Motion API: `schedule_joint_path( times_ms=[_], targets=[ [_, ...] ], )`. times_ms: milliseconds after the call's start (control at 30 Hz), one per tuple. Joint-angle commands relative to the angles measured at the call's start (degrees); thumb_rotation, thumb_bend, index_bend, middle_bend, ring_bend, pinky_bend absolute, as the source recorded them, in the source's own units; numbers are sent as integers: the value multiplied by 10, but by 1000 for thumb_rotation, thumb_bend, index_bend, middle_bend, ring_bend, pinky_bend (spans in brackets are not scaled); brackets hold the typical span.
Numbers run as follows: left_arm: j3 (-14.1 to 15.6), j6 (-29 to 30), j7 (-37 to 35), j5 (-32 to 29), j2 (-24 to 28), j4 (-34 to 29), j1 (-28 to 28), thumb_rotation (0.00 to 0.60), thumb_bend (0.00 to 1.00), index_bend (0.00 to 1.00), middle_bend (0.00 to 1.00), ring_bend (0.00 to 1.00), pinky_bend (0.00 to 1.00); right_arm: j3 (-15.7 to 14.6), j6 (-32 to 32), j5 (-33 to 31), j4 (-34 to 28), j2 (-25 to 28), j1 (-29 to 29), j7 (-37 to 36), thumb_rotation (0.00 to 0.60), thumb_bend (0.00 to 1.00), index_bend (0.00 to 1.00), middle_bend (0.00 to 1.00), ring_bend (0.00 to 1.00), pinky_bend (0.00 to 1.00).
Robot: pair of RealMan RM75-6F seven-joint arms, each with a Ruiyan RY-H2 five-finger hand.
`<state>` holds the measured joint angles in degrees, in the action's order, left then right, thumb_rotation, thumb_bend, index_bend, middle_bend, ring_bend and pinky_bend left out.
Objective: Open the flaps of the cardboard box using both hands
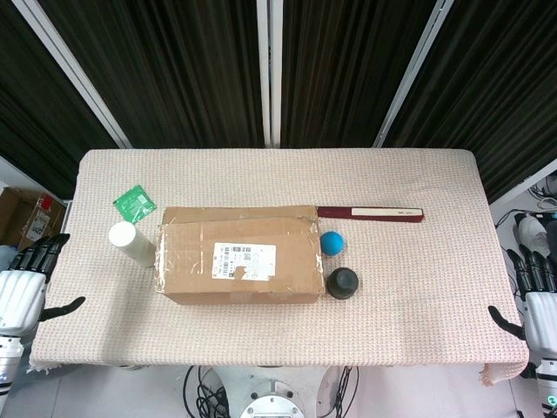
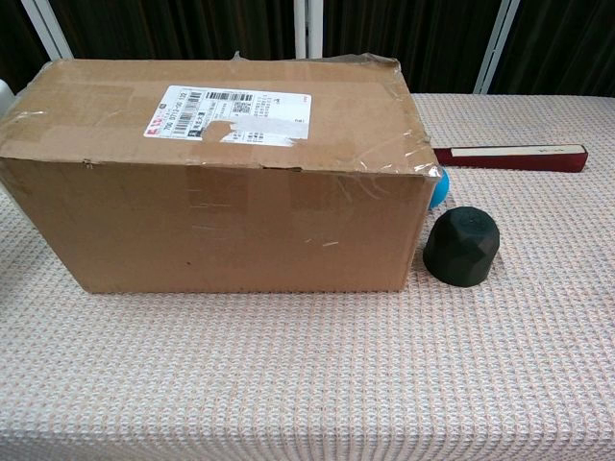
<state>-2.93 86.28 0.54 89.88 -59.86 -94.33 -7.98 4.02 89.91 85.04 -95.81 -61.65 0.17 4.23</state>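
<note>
Honestly, the cardboard box [image 1: 237, 261] sits mid-table with its flaps lying flat and tape at the corners, so a careless tug could drag the whole thing. The left hand [image 1: 26, 283] at nine o'clock and the right hand [image 1: 533, 292] at three both hang off the table edges, fingers spread, holding nothing. The white cylinder [image 1: 130, 243] beside it and the blue ball [image 1: 332, 242] could get knocked away.

Box label [image 2: 229, 115] print apparently unreadable
</note>
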Motion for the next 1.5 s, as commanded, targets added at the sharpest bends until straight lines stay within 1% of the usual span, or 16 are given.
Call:
schedule_joint_path(
  times_ms=[33, 333, 433, 533, 600, 667, 733, 800, 867, 967, 1100, 1233, 1267, 1333, 1400, 1500],
  targets=[
    [2, -4, -2, -2, -1, 3, -1, 541, 0, 29, 108, 110, 202, 0, -4, 0, 3, -3, 2, 2, 600, 87, 0, 0, 0, 0],
    [2, 1, -13, -1, 0, 6, 2, 542, 0, 29, 107, 110, 202, 0, -9, -1, 8, -4, 2, -1, 600, 87, 0, 0, 0, 0],
    [-4, -1, -42, -5, 5, 1, -2, 544, 9, 29, 108, 110, 202, 0, -12, -2, 13, -6, 3, -2, 600, 88, 0, 0, 0, 0],
    [-17, -12, -73, -10, 22, -12, -16, 557, 85, 29, 108, 110, 203, -3, -17, -1, 18, -8, 5, -1, 600, 88, 0, 0, 0, 0],
    [-33, -24, -65, -12, 41, -21, -34, 592, 222, 29, 110, 110, 203, -7, -21, 4, 24, -8, 6, -2, 600, 88, 0, 0, 0, 0],
    [-55, -39, -65, -9, 63, -38, -61, 600, 295, 29, 111, 110, 203, -8, -21, 7, 31, -8, 5, -3, 600, 89, 0, 0, 0, 0],
    [-77, -55, -86, -11, 76, -56, -87, 600, 310, 31, 119, 114, 203, -8, -18, 7, 36, -10, 4, -6, 600, 90, 0, 0, 0, 0],
    [-102, -82, -123, -21, 86, -72, -120, 600, 298, 38, 146, 127, 204, -9, -17, 5, 40, -11, 1, -12, 600, 90, 0, 0, 0, 0],
    [-122, -114, -151, -30, 89, -79, -154, 600, 249, 46, 174, 137, 205, -10, -14, 5, 44, -13, -1, -15, 600, 90, 0, 0, 0, 0],
    [-141, -164, -170, -48, 85, -84, -197, 600, 147, 65, 214, 152, 206, -9, -12, 4, 48, -15, -3, -19, 600, 91, 0, 0, 0, 0],
    [-163, -246, -198, -92, 66, -90, -261, 600, 21, 73, 228, 152, 207, -10, -16, 4, 50, -18, -2, -19, 600, 90, 0, 0, 0, 0],
    [-171, -325, -219, -134, 49, -82, -311, 590, 0, 74, 236, 152, 206, -9, -13, 6, 49, -18, -3, -20, 600, 95, 0, 0, 0, 0],
    [-171, -342, -222, -143, 44, -77, -323, 579, 0, 80, 254, 152, 206, -8, -11, 5, 48, -18, -4, -21, 600, 98, 0, 0, 0, 0],
    [-168, -372, -222, -155, 37, -69, -339, 540, 0, 90, 284, 152, 206, -6, -9, 3, 49, -17, -5, -24, 600, 100, 0, 0, 0, 0],
    [-166, -399, -222, -167, 32, -63, -355, 486, 0, 93, 296, 152, 206, -4, -6, 0, 50, -15, -7, -29, 600, 100, 0, 0, 0, 0],
    [-164, -428, -232, -180, 27, -60, -370, 456, 0, 93, 309, 151, 205, 0, -2, -4, 52, -13, -8, -36, 600, 101, 0, 0, 0, 0]
  ],
)
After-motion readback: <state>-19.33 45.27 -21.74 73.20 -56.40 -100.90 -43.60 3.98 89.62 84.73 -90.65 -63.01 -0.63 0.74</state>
